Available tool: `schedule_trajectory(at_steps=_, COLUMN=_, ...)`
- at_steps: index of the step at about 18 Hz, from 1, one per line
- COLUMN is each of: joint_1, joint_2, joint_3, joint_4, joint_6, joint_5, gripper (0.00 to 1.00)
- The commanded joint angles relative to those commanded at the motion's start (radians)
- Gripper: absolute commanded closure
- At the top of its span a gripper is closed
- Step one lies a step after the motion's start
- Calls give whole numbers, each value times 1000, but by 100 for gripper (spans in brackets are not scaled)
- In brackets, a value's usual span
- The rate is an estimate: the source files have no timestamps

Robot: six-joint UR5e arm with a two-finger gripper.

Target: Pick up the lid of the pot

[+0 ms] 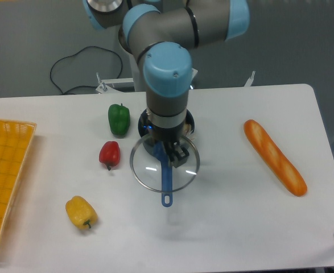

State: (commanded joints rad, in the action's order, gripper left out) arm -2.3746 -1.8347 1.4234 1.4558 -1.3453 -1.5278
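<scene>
The pot lid [149, 170] is a round glass disc with a metal rim, in the middle of the table. My gripper [177, 154] comes straight down onto its centre, and its black fingers [181, 157] look shut on the lid's knob, which they hide. The lid sits forward of the small dark pot [188, 120] and seems to hang a little above it. The pot's blue handle [167, 185] shows through the glass and points toward the front edge. The arm's wrist hides most of the pot.
A green pepper [119, 119] and a red pepper [110, 153] lie just left of the lid. A yellow pepper [81, 211] is at the front left. A baguette [275, 157] lies to the right. A yellow basket [7, 170] is at the left edge.
</scene>
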Motion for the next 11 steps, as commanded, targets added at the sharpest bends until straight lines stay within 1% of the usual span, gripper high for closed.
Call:
schedule_trajectory(at_steps=5, joint_1=2, joint_2=9, joint_3=29, joint_4=-6, joint_6=9, joint_5=8, gripper=60)
schedule_trajectory(at_steps=11, joint_1=0, joint_2=12, joint_3=40, joint_4=-6, joint_6=9, joint_5=11, gripper=60)
